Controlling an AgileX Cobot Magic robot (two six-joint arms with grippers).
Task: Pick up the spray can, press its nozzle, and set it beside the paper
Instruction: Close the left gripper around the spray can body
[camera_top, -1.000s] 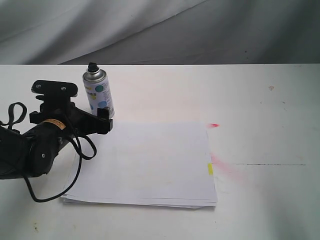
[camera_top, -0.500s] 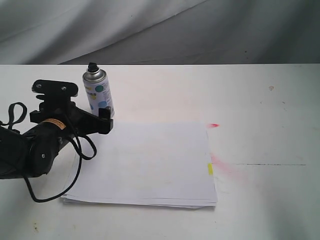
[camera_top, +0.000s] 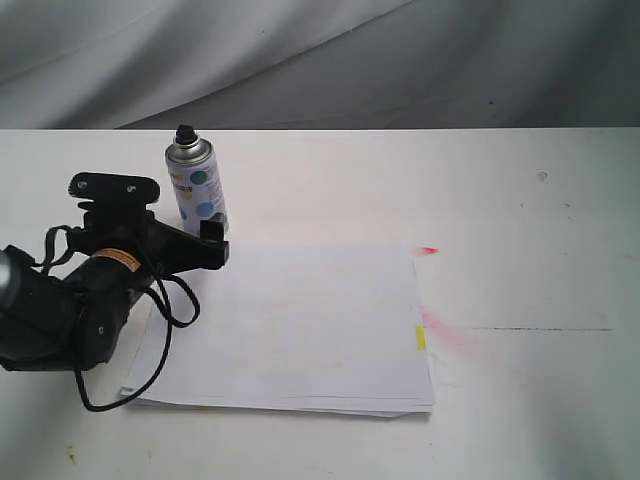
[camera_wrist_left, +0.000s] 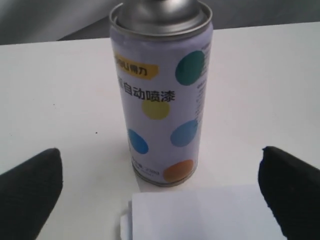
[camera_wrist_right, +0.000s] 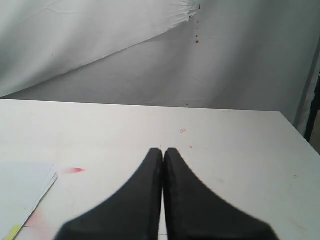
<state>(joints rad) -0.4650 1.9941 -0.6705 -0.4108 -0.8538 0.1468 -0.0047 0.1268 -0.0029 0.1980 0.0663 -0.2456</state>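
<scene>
The spray can (camera_top: 197, 187) stands upright on the white table just behind the far left corner of the paper (camera_top: 290, 325), its black nozzle (camera_top: 185, 133) on top. My left gripper (camera_top: 150, 238) sits low in front of the can, open, with one finger (camera_top: 212, 238) close beside the can's base. In the left wrist view the can (camera_wrist_left: 160, 95) stands ahead between the wide-apart fingers (camera_wrist_left: 30, 185), untouched, with the paper's corner (camera_wrist_left: 200, 215) below it; the nozzle is cut off there. My right gripper (camera_wrist_right: 163, 150) is shut and empty, out of the exterior view.
Red paint smears (camera_top: 428, 250) mark the table by the paper's right edge, near its yellow tab (camera_top: 420, 338). A grey cloth backdrop (camera_top: 320, 60) hangs behind the table. The left arm's black cable (camera_top: 160, 300) loops over the paper's left edge.
My left gripper has shifted slightly right and lower, nearer the can's base. The can and paper have not moved.
</scene>
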